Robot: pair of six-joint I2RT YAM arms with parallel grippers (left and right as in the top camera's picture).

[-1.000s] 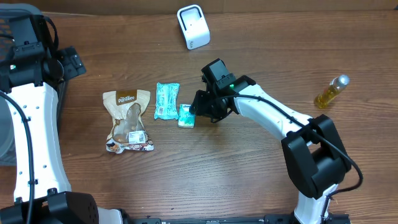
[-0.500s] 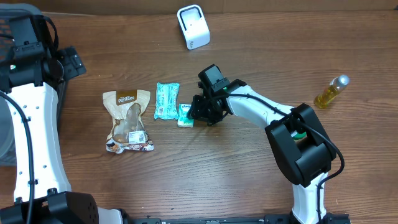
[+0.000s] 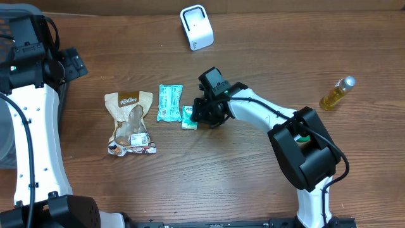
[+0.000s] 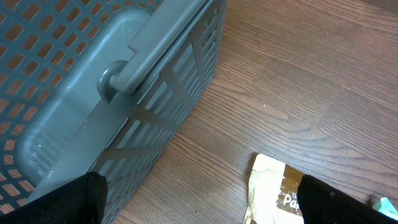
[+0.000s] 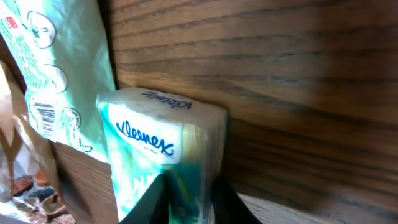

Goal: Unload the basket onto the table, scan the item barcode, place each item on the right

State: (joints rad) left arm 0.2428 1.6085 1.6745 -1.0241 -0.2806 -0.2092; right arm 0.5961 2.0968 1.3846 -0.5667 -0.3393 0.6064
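A small Kleenex tissue pack [image 5: 163, 142] lies on the wooden table, and my right gripper [image 5: 189, 200] is shut on its near end, one dark finger [image 5: 147, 208] on each side. From overhead the pack [image 3: 188, 118] sits just left of the right gripper [image 3: 201, 114]. The white scanner [image 3: 197, 26] stands at the back of the table. No barcode shows on the pack. My left gripper [image 4: 199, 200] hangs open over bare wood beside a grey basket [image 4: 93, 93], nothing between its fingers.
A teal packet [image 3: 169, 102] with a barcode [image 5: 42, 115] lies touching the tissue pack on its left. A brown snack bag [image 3: 130, 122] lies further left. A yellow bottle [image 3: 337, 93] stands at the far right.
My right gripper has come down onto the tissue pack and its jaws have closed on it. The left arm has not moved.
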